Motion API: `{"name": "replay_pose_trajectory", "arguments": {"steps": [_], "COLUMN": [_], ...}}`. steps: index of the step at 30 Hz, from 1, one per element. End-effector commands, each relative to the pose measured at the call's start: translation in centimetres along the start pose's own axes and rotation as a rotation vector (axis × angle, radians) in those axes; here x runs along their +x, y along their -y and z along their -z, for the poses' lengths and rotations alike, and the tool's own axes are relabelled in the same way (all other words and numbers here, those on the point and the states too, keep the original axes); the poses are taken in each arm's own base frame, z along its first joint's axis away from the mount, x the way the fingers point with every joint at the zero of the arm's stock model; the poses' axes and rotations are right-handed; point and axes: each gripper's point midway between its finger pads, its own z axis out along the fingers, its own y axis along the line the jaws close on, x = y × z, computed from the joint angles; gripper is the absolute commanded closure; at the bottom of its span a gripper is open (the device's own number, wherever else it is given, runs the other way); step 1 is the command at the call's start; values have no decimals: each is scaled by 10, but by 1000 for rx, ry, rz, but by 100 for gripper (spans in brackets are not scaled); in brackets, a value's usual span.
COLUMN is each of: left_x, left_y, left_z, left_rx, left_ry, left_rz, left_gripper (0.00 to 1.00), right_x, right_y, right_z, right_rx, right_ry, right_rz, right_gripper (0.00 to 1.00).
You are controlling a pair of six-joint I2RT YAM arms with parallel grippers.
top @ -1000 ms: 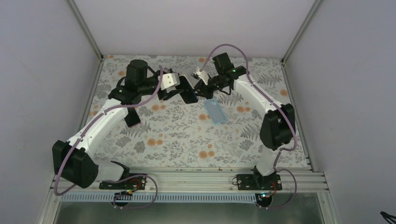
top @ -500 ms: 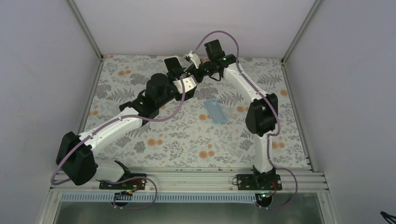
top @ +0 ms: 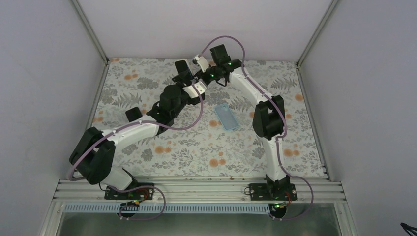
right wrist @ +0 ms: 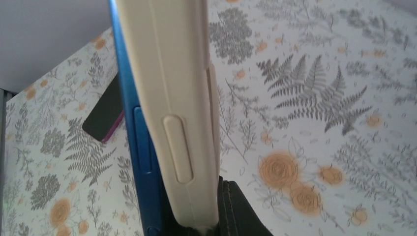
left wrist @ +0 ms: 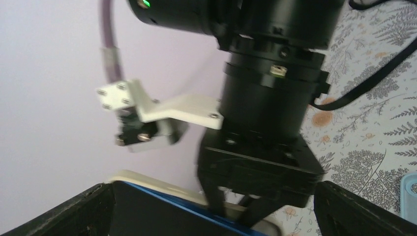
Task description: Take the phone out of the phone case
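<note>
Left pincer (left wrist: 216,221): fingers spread wide, straddling the phone; no firm contact visible.
Phone (right wrist: 132,123): blue, partly out of its cream case (right wrist: 182,88), raised above the far middle of the table (top: 196,147).
Right pincer (left wrist: 235,212): pressed onto the cased phone's edge, one finger either side.
Spare pale-blue case (top: 227,117): flat on the table, well apart.
Progress: lifted and presented between both arms; separation already begun.
</note>
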Motion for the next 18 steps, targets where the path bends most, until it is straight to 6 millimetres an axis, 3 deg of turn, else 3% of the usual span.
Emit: {"name": "replay_pose_trajectory", "arguments": {"steps": [1, 7, 11, 18], "left_x": [-6, 18, 20, 41], "left_y": [-6, -11, -18, -27], "left_z": [-8, -2, 6, 6], "left_rx": [-51, -142, -192, -236], "left_ry": [32, -6, 5, -32], "left_rz": [23, 26, 30, 7], "left_gripper": [0, 0, 1, 3], "right_x": [-53, -60, -59, -61], "right_y": [-18, -23, -22, -25], "right_z": [19, 27, 29, 31], "right_rx": [21, 32, 44, 40], "right_ry": [134, 154, 156, 164], "right_rz": [86, 79, 69, 57], "right_gripper": [96, 96, 96, 96]}}
